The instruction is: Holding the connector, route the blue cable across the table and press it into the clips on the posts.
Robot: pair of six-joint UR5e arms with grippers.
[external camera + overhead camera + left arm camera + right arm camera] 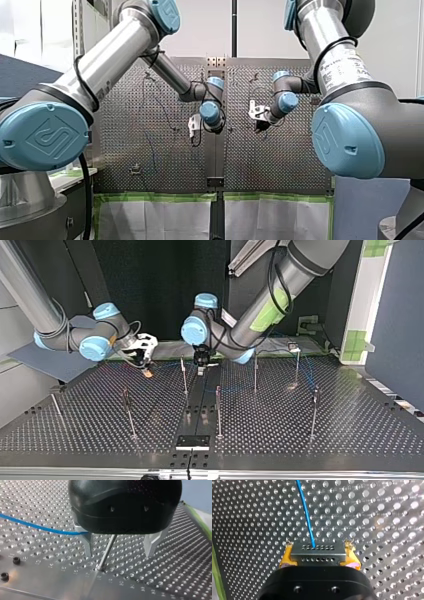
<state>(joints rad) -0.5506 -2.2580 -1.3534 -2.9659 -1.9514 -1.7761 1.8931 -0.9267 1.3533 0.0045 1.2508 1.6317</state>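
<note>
My right gripper point(319, 545) has yellow pads point(287, 555) and is shut on the grey connector point(317, 555). The blue cable point(305, 510) leaves the connector and runs ahead over the perforated table. My left gripper point(119, 555) hangs open, its metal fingers point(87, 545) astride a thin metal post point(107, 551). The cable point(37, 526) reaches one finger from the side and passes in front of it. In the top view my right gripper point(146, 362) hovers at the back left and my left gripper point(201, 362) is near the middle.
Several thin posts stand on the perforated table point(350, 430), among them one point(184, 375) beside my left gripper, one point(255, 372) further right and one point(129, 412) at the front left. A dark plate point(192, 441) sits at the table's near edge.
</note>
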